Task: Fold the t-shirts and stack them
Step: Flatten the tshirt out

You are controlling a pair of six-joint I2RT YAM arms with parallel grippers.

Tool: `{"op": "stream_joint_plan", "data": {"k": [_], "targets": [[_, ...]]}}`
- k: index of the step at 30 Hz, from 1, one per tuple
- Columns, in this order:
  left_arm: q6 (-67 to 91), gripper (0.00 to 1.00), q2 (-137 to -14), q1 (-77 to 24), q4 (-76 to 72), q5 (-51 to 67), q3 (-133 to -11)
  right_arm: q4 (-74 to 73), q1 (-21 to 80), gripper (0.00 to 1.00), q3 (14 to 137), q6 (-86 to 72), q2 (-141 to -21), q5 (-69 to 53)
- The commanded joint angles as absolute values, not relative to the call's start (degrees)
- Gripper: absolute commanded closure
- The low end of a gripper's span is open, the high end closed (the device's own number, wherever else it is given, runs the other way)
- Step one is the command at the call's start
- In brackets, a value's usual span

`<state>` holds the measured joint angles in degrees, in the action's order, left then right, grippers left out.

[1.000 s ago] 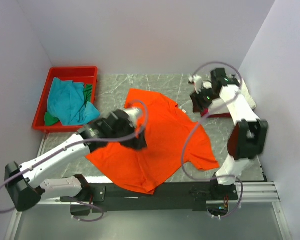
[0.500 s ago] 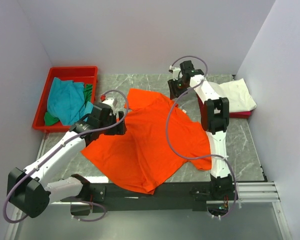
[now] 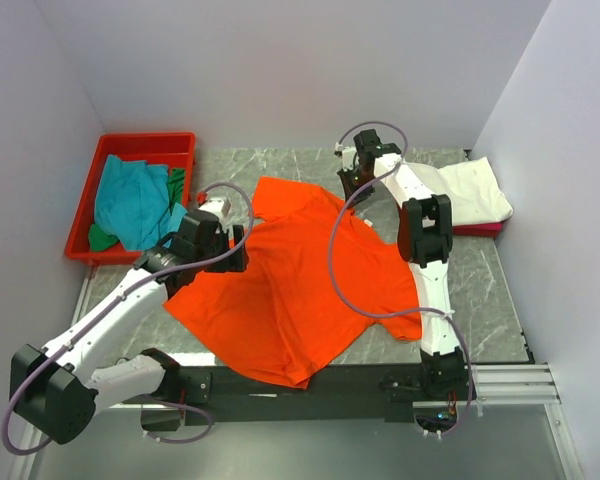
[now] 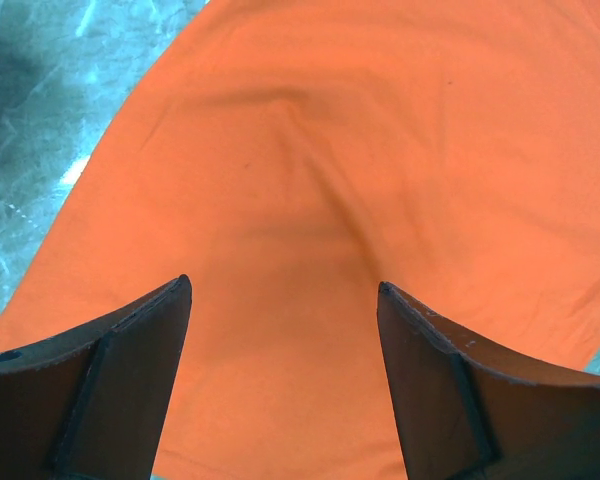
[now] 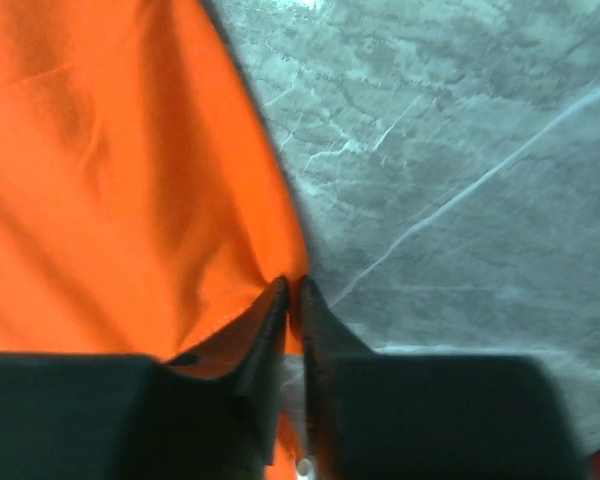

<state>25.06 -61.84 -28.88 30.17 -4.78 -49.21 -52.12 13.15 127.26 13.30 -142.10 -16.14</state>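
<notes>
Right fingers [image 5: 265,345] have closed onto soft orange t-shirt [image 3: 300,290] edge; left fingers [image 4: 110,380] apart

A grey marbled bench [image 3: 250,162] stands evenly lit, with a plain pale back wall [image 3: 280,70] behind it and matching side walls [image 3: 25,150] flanking it.

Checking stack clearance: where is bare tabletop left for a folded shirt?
Bare grey marble tabletop shows along the far edge between the red plastic tray and the right arm, and near right, between the bright orange cloth t-shirt and the table edge. The centre is covered; the left arm hangs over the near left.
</notes>
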Motion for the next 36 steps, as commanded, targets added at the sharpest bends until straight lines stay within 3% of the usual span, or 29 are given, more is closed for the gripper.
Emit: {"op": "stream_joint_plan", "data": {"k": [1, 3, 10, 21, 26, 28, 36], "targets": [[23.9, 0.20, -59.6, -28.7, 28.7, -6.9, -49.1, -52.6, 13.5, 0.92, 128.3, 13.1, -141.8, -15.8], [23.6, 0.20, -59.2, -28.6, 29.0, -7.6, -49.0, -50.4, 12.8, 1.00, 127.1, 12.4, -140.5, -13.7], [22.7, 0.19, -56.9, -27.4, 29.0, -9.5, -48.2, -46.4, 7.7, 1.00, 124.4, 11.2, -136.4, -4.4], [21.4, 0.20, -62.4, -24.2, 27.7, -7.7, -49.9, -49.1, 5.0, 1.00, 108.8, 19.8, -128.4, -11.6], [22.1, 0.27, -66.4, -17.0, 27.7, -5.4, -50.4, -46.8, 6.7, 1.00, 99.3, 21.4, -123.1, -11.8], [22.5, 0.36, -68.2, -11.8, 27.8, -2.4, -50.2, -45.8, 7.3, 1.00, 96.4, 21.6, -121.6, -11.6], [27.6, 0.41, -67.6, -2.6, 27.5, 3.1, -44.6, -40.7, 8.0, 1.00, 89.3, 21.4, -116.5, -9.2]]}}
